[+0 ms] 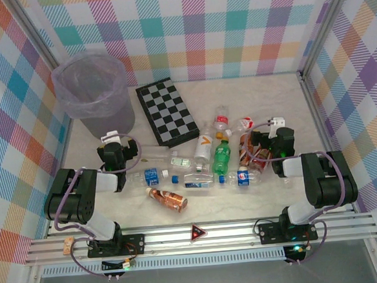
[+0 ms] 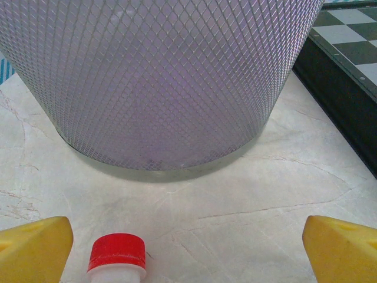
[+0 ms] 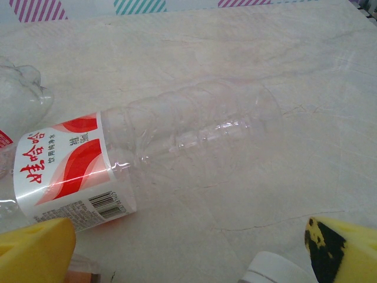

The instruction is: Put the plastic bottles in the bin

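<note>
At approx 10 o'clock on the tabletop stands the bin (image 1: 109,118), lilac liner folded over its rim, mouth up so bottles can drop in; from above it looks empty; plastic bottles (image 1: 198,181) lie on their sides in a loose heap from centre to 3 o'clock, betw the two arms, w/ the chequered board (image 1: 167,112) at their 11; left gripper (image 2: 188,250) faces the bin wall at its 12, yellow fingers wide apart, nothing held; a red-capped bottle (image 2: 117,256) sits just inside its L finger, at 7, prob the nearest pick; right gripper (image 3: 188,253) hangs low, fingers spread too, empty; a clear red-label bottle (image 3: 135,153) lies flat at its 11, a white bottle cap (image 3: 274,271) near its R finger; both look poised to start grabbing.
</note>
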{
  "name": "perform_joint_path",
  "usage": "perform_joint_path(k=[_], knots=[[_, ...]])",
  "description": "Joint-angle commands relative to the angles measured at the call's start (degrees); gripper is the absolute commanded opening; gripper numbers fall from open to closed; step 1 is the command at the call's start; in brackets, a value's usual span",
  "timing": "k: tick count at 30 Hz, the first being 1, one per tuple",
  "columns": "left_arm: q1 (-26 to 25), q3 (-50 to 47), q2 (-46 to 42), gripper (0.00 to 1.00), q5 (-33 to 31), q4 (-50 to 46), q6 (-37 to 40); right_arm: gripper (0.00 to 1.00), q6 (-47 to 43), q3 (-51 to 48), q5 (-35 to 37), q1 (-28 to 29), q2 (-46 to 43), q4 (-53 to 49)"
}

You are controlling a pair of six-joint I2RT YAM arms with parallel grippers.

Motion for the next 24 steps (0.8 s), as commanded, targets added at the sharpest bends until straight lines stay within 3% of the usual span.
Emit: perform_joint_path(k=[1,18,20,24], knots=[[-0.19,-0.41,0.16,1.0,0.43,1.61,0.36,0.99,0.43,0.46,-1.0,0.28,-0.27,1.53],[0.22,-0.43,0.04,1.0,1.08,1.74,0.29,0.99,0.67,0.77,-1.68,-0.08,-0.3,1.11],[0.22,0.15,-1.16,1.0,0.45,-0.53,0.21,0.99,0.84,2.51,-1.8,-0.22,-1.96,-3.42],[-0.54,5.36,-7.84,1.0,-2.18,-14.66,0.32,1.0,0.71,10.99,-0.47,-0.19,-8.71,-23.92]])
